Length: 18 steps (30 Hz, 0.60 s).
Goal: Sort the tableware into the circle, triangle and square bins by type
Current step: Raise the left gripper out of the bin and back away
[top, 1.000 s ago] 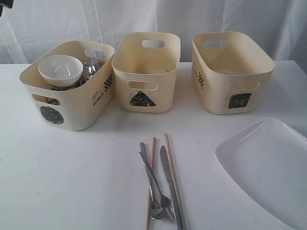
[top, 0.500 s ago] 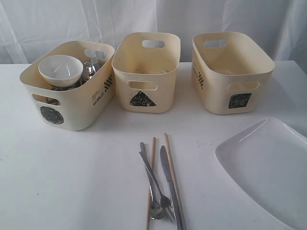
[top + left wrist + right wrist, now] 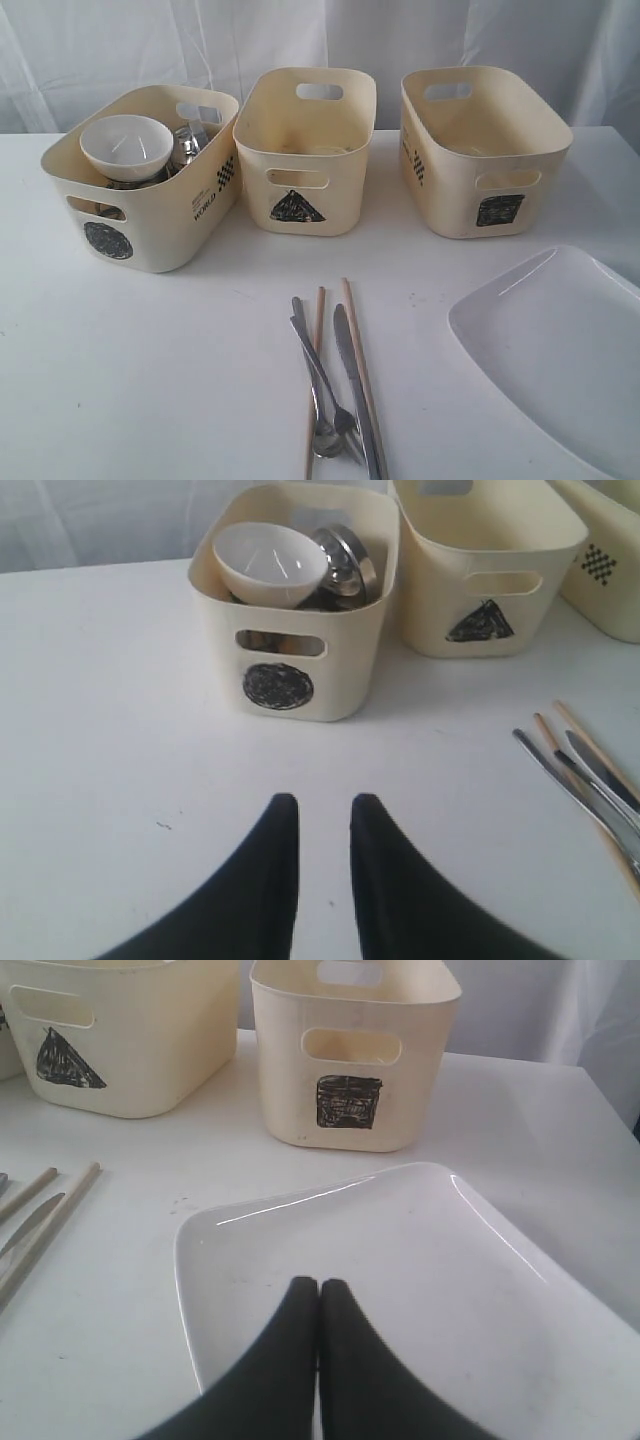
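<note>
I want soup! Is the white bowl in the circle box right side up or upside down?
Right side up: the round white bowl shows its open hollow, sitting atop steel dishes in the cream plastic circle-marked bin.

Looks like a lab test set-up: plain white counter (image 3: 130, 380), white curtain (image 3: 100, 50) at twelve o'clock, three cream bins (image 3: 305, 150) with hand-drawn shape marks.

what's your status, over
Left end effector open, empty. Right end effector shut, over white plate. Cutlery and chopsticks unsorted on table. Nothing in the way.
</note>
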Motion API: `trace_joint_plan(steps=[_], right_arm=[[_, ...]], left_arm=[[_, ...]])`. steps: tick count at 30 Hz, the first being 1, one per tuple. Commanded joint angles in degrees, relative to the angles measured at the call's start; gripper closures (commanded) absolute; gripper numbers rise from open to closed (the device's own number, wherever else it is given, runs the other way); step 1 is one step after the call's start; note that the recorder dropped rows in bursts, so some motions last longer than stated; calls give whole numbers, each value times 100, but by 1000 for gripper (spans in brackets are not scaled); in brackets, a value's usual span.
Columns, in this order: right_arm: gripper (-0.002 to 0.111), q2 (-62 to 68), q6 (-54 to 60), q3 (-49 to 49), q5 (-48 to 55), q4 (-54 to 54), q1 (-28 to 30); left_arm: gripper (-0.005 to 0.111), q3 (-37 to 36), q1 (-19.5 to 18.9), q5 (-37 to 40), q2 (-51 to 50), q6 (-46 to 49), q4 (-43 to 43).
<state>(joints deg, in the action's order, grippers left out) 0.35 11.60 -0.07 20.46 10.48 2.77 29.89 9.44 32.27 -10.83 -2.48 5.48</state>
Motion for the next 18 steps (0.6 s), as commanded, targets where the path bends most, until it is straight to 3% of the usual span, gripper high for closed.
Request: trace_joint_plan(steps=[1, 18], right_arm=[[108, -35, 16, 7, -34, 13, -13], [108, -35, 16, 7, -34, 13, -13]], left_arm=[[81, -412, -14, 384, 629, -7, 556], [81, -593, -14, 226, 1083, -6, 552]])
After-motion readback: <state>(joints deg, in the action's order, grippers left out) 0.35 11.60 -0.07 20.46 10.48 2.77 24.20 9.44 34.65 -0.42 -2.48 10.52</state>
